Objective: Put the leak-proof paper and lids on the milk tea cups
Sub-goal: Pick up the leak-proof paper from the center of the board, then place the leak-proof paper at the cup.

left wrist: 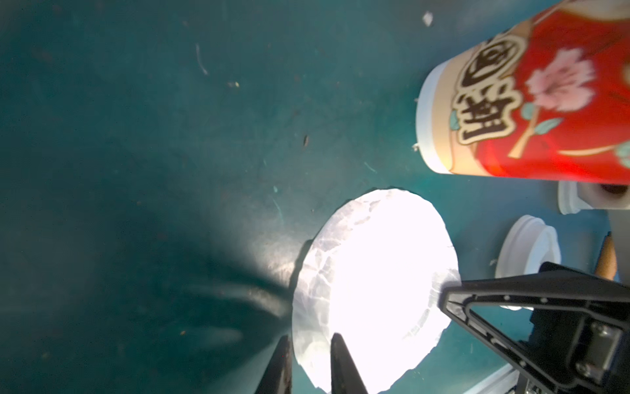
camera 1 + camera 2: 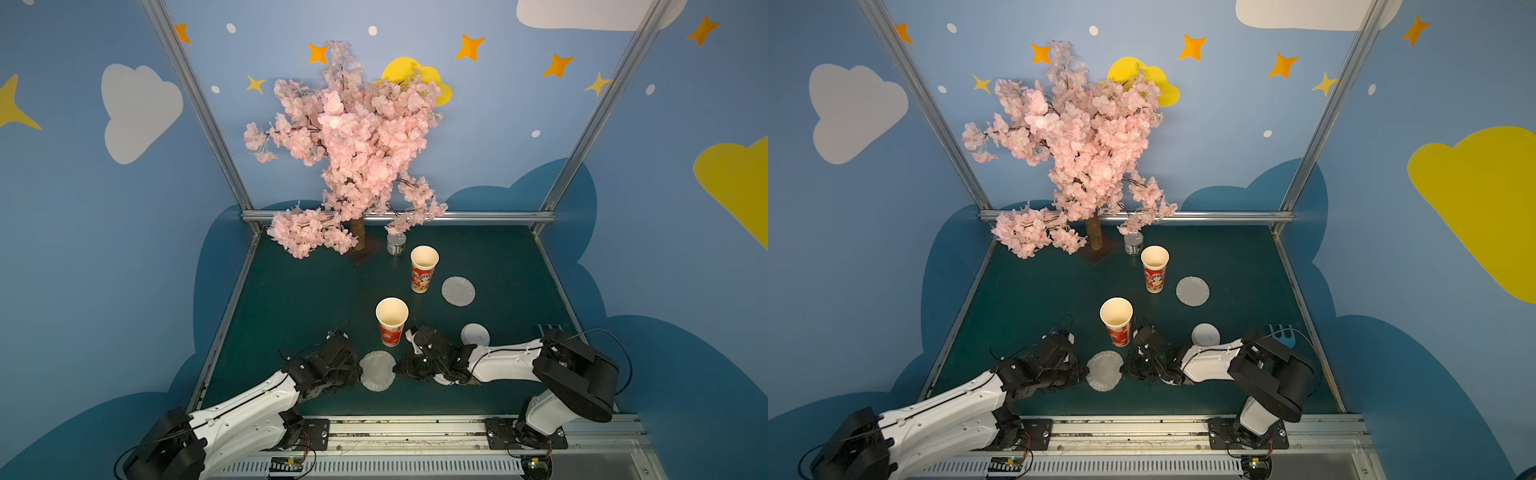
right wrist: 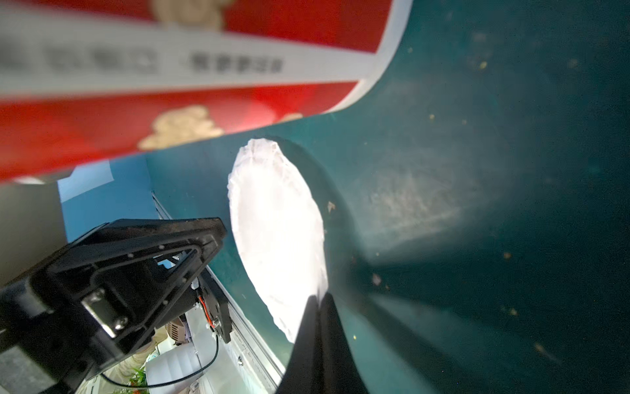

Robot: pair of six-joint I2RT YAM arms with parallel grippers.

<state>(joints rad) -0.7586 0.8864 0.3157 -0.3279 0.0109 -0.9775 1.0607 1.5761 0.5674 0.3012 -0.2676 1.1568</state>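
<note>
Two milk tea cups with red print stand open, one near (image 2: 392,322) (image 2: 1116,320) and one farther back (image 2: 424,268). One leak-proof paper (image 2: 377,370) (image 2: 1104,370) lies in front of the near cup, between both grippers. My left gripper (image 2: 358,368) (image 1: 310,337) is open by a narrow gap, its fingers straddling the sheet's (image 1: 375,290) left edge. My right gripper (image 2: 395,368) (image 3: 318,296) is shut on the opposite edge of the sheet (image 3: 276,232), which stands a little off the mat there. A second paper (image 2: 458,291) lies flat right of the far cup.
A white plastic lid (image 2: 475,334) lies right of the near cup, close to the right arm. A pink blossom tree (image 2: 353,145) and a small grey can (image 2: 396,243) stand at the back. The near cup (image 1: 545,102) is close beside both wrists.
</note>
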